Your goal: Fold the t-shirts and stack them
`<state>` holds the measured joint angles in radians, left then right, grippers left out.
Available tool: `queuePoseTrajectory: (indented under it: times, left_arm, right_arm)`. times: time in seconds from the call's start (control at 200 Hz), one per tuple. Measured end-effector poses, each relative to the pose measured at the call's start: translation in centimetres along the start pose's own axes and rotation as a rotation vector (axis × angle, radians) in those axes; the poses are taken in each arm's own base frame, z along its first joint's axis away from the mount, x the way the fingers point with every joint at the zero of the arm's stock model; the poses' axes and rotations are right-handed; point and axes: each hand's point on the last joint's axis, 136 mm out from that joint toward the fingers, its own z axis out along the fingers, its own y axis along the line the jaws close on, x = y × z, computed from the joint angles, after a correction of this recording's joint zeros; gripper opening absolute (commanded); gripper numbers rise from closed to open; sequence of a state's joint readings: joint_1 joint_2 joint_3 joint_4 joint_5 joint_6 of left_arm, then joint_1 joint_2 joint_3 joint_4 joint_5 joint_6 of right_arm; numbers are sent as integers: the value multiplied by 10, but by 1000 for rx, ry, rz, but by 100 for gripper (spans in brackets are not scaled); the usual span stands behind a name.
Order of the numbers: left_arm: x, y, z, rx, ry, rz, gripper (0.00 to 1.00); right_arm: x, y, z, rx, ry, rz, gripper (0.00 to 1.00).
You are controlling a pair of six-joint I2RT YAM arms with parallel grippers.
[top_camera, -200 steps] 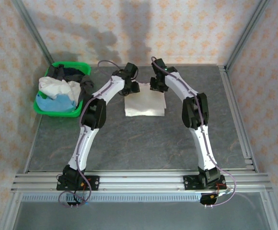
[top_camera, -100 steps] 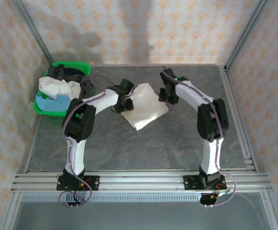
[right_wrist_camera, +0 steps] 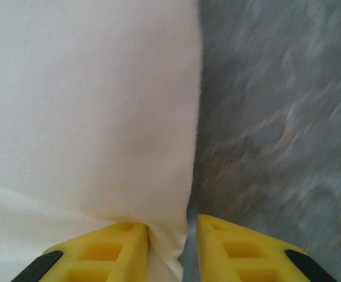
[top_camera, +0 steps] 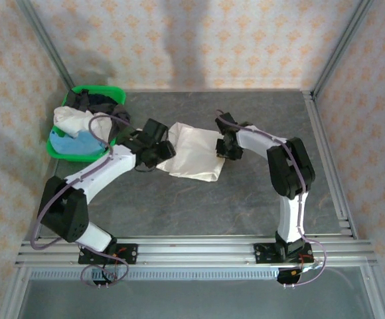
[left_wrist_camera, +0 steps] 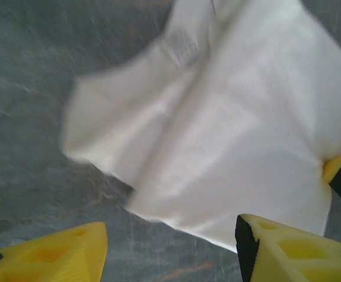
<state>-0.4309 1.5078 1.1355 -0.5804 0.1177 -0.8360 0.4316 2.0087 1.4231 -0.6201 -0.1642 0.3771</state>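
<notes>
The white shirt (top_camera: 194,154) lies folded in the middle of the table (top_camera: 245,199), a bit crooked. The right gripper (right_wrist_camera: 171,224) is at the shirt's right edge. Its jaws are narrow and cloth sits between them, but they are still apart and do not pinch that edge. The left gripper (left_wrist_camera: 171,226) is at the shirt's left edge. Its jaws are wide with nothing in them, and the shirt lies just ahead. I think it is open so it can let the cloth rest or take a new hold. More shirts (top_camera: 79,126) wait in the green basket (top_camera: 79,157) on the left, so most of the job is not yet done.
</notes>
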Motion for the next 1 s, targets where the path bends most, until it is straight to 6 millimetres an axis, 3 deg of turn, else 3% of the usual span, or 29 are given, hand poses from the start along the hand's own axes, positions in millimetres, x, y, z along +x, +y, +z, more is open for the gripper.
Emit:
queuePoseTrajectory:
  times: [0.095, 0.18, 0.29, 0.385, 0.495, 0.591, 0.641, 0.711, 0.771, 0.861, 0.936, 1.001]
  left_arm:
    - [-21, 10, 8, -39, -22, -13, 59]
    - [-29, 11, 31, -75, -6, -2, 56]
    - [-15, 12, 65, -93, 64, 21, 54]
    - [0, 13, 82, -96, 112, 36, 47]
    - [20, 9, 93, -74, 146, 58, 41]
    - [45, 2, 97, -55, 178, 83, 33]
    - [58, -5, 98, -39, 190, 102, 29]
    - [75, -14, 99, -15, 200, 119, 24]
    - [88, -20, 101, 2, 209, 130, 20]
    - [103, -31, 99, 37, 212, 136, 17]
    - [117, -43, 97, 65, 219, 145, 16]
    - [134, -53, 95, 94, 230, 151, 20]
  right_arm:
    - [-21, -13, 0, 44, -31, -28, 30]
    - [-38, -25, -3, 91, -60, -68, 31]
    - [-57, -38, -13, 168, -102, -110, 34]
    - [-64, -45, -31, 201, -141, -121, 38]
    - [-54, -33, -61, 131, -190, -127, 42]
    - [-36, -2, -80, 26, -228, -154, 40]
    - [-27, 15, -78, -15, -228, -173, 39]
    - [-9, 31, -58, -47, -190, -190, 38]
    - [7, 24, -35, -23, -139, -188, 38]
    - [29, -7, -2, 49, -57, -161, 38]
    - [21, -14, -10, 38, -89, -134, 39]
    - [23, -32, -13, 62, -90, -109, 41]
